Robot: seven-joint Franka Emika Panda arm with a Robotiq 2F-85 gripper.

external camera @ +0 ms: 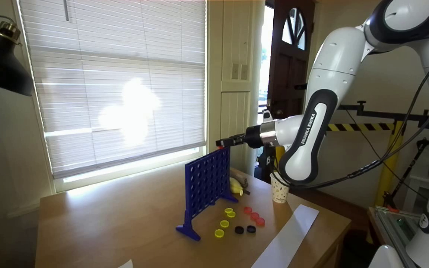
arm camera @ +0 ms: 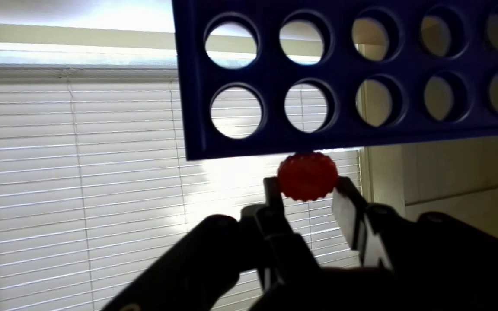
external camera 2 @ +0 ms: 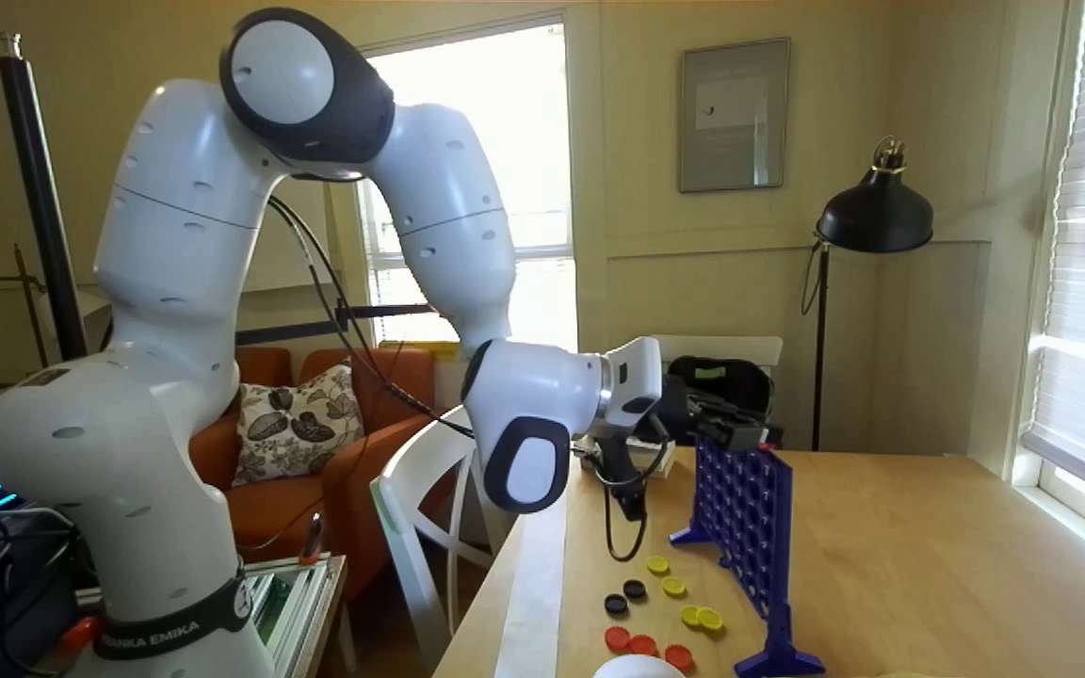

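My gripper is shut on a red disc with a ridged edge, pinched between its fingertips. The blue upright rack with round holes fills the upper part of the wrist view, and the disc is right at its top edge. I cannot tell whether the disc is in a slot. In both exterior views the gripper is over the far end or top of the rack. A sliver of the red disc shows below the fingertips. The visible rack holes are unfilled.
Several yellow discs, two black discs and three red discs lie beside the rack. A speckled cup, a white strip and a banana-like yellow object are on the table. A black lamp stands behind.
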